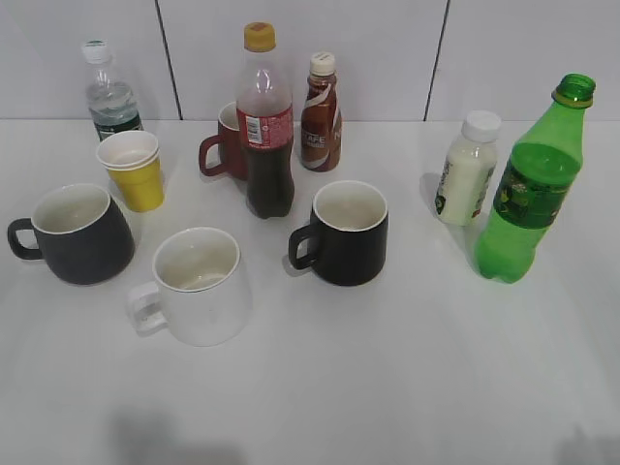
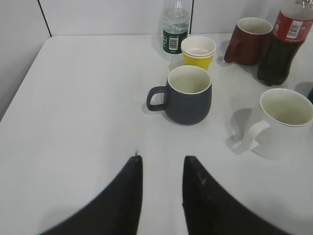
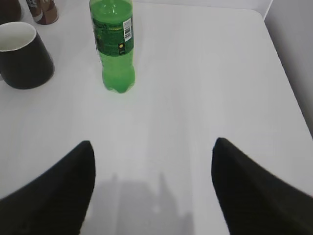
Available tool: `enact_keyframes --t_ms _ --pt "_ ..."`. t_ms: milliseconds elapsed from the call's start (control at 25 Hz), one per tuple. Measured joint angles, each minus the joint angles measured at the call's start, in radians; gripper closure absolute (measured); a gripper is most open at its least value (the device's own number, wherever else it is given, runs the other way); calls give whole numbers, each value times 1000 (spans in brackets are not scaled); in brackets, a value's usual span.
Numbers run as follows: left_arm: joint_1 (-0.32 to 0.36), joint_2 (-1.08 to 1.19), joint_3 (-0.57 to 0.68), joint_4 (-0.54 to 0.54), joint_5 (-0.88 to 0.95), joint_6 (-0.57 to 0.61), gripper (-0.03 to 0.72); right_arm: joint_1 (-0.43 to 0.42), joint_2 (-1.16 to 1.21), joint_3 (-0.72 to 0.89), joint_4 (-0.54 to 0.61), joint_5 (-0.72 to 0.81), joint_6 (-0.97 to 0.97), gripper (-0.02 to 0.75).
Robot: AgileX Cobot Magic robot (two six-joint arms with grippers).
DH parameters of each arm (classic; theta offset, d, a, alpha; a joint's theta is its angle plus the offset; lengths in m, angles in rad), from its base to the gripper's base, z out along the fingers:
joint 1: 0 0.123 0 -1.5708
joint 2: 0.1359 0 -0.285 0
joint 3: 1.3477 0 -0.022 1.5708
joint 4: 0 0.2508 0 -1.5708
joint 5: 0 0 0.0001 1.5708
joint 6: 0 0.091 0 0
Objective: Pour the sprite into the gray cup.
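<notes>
The sprite [image 1: 528,189], a green bottle with a dark label and a green cap, stands upright at the right of the white table. It also shows in the right wrist view [image 3: 115,44], ahead and left of my right gripper [image 3: 152,144], which is wide open and empty. The gray cup [image 1: 82,237] stands upright at the far left, handle to the left. In the left wrist view the gray cup [image 2: 188,95] is ahead of my left gripper [image 2: 163,159], which is open and empty. Neither gripper shows in the exterior view.
A white mug [image 1: 199,286] and a black mug [image 1: 344,232] stand mid-table. Behind them are a cola bottle [image 1: 266,126], red mug [image 1: 228,145], coffee bottle [image 1: 320,102], yellow paper cup [image 1: 136,170] and water bottle [image 1: 108,92]. A white milk bottle [image 1: 467,170] stands beside the sprite.
</notes>
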Motion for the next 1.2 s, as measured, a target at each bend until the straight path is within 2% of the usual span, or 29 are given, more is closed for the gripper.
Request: enact_keyframes --t_ms 320,440,520,680,880,1000,1200 --pt "0 0 0 -4 -1 0 467 0 0 0 6 0 0 183" --pt "0 21 -13 -54 -58 0 467 0 0 0 6 0 0 183" --pt "0 63 -14 -44 -223 0 467 0 0 0 6 0 0 183" --pt "0 207 72 45 -739 0 467 0 0 0 6 0 0 183" --pt "4 466 261 0 -1275 0 464 0 0 0 12 0 0 183" --pt "11 666 344 -20 -1508 0 460 0 0 0 6 0 0 183" --pt "14 1038 368 -10 -1789 0 449 0 0 0 6 0 0 183"
